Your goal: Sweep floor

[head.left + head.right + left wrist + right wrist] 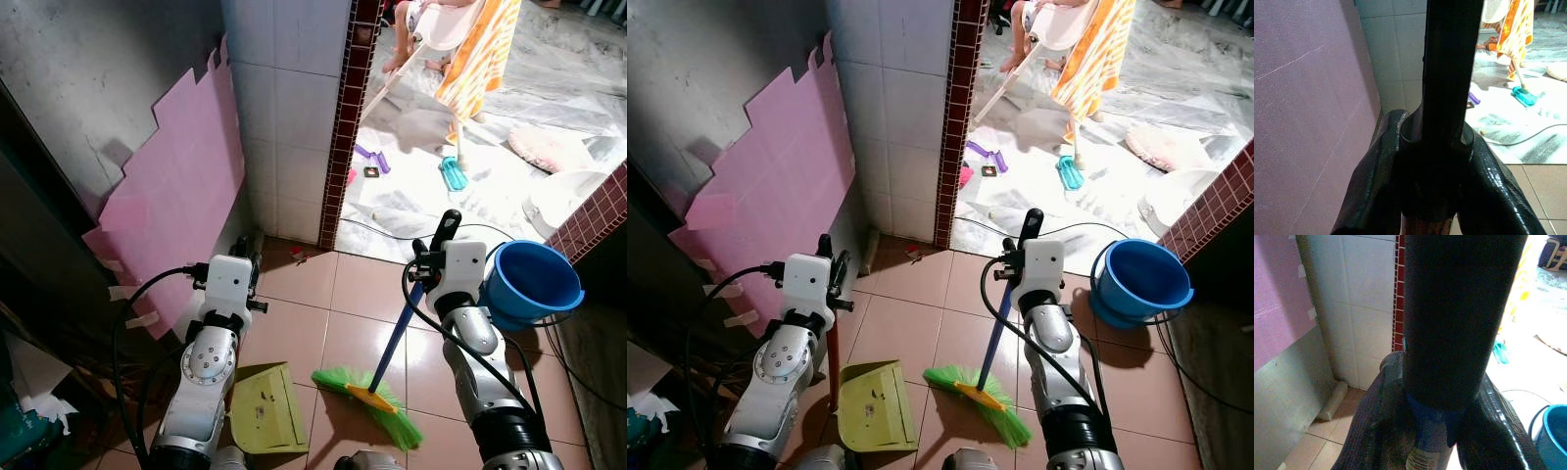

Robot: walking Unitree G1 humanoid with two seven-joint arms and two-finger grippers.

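- My right gripper (431,262) has its jaws clamped round the blue handle of the broom (377,390), high up, so the stick slants down and the bushy green plastic bristles rest on the floor (338,313).
- My left gripper (828,266) is closed on the reddish upright handle of the dustpan (876,405), whose flat yellow-green tray sits on the tiles just beside the bristles, mouth toward them, I judge to catch the sweepings.
- The tiles are smooth, glossy, salmon; a round blue plastic bucket (534,284) stands to my right.
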